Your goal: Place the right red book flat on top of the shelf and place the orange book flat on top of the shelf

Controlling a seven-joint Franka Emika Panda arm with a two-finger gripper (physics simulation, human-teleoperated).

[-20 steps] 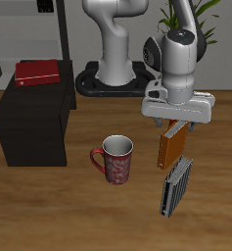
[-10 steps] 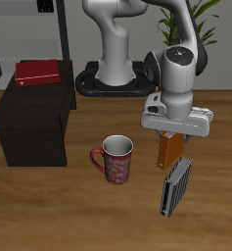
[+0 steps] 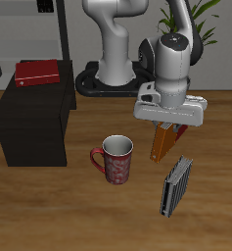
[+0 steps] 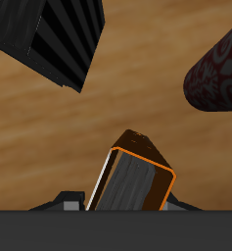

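My gripper (image 3: 167,125) is shut on the top of the orange book (image 3: 162,145) and holds it upright, slightly tilted, just above the table behind the striped book. The orange book (image 4: 137,179) fills the near part of the wrist view, with its pale page edges showing. A red book (image 3: 37,73) lies flat at the back of the black shelf (image 3: 31,127), far from the gripper. I cannot tell its exact shade of red.
A red patterned mug (image 3: 115,159) stands beside the held book, and it also shows in the wrist view (image 4: 217,74). A grey-and-black striped book (image 3: 176,186) stands nearer the table's front edge; the wrist view (image 4: 51,39) shows it too. The robot's base (image 3: 113,78) is behind.
The gripper came down over the orange book, closed on it, then rose a little and shifted toward the mug. The book now hangs slightly tilted.
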